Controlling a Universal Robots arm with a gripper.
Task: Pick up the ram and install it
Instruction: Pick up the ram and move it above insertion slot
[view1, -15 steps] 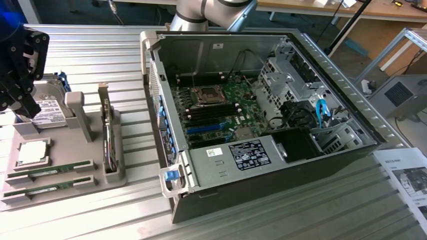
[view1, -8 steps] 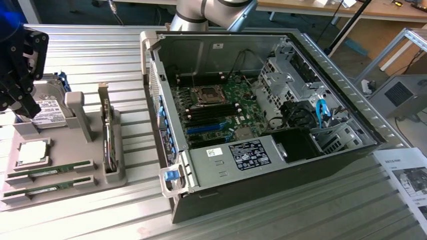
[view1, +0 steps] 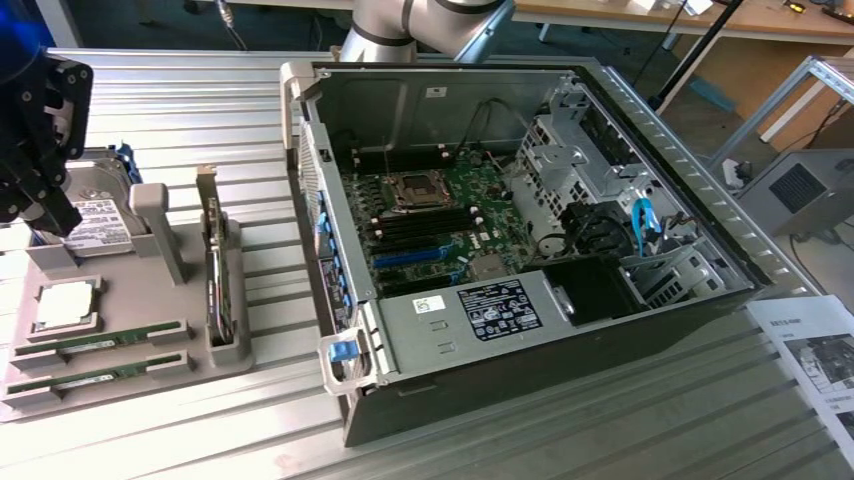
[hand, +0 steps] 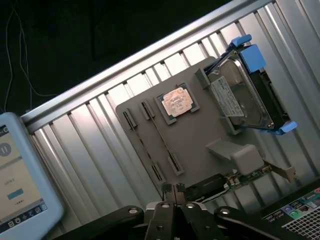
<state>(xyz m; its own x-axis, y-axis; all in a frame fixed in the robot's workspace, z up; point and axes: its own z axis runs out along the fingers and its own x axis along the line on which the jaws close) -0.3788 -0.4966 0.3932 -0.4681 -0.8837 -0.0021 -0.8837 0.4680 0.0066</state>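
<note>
Ribbed metal desk (view1: 254, 130) carries a grey moulded tray (hand: 200, 130) whose slots stand two thin green ram sticks (view1: 107, 338) on edge, ready for gripping, below the black claw (hand: 173, 192), pinched shut and empty.

We read the exterior view as a clock face. The open computer case (view1: 534, 400) lies on the table (view1: 174, 100) from centre to 3 o'clock, and the parts tray (view1: 144, 305) lies at 9 o'clock, just beside it. On the tray, the hard drive (view1: 96, 215) sits at 12 o'clock with the processor (view1: 63, 305) below it. The first ram stick (view1: 104, 338) and second ram stick (view1: 96, 371) lie side by side at 6 o'clock. The expansion card (view1: 214, 260) stands on edge at 3 o'clock. Inside the case, the power supply (view1: 467, 310) lies at 6 o'clock of the motherboard (view1: 461, 190), and the drive cage (view1: 567, 170) at 3 o'clock. A printed sheet (view1: 814, 360) lies at the case's 4 o'clock.
</note>
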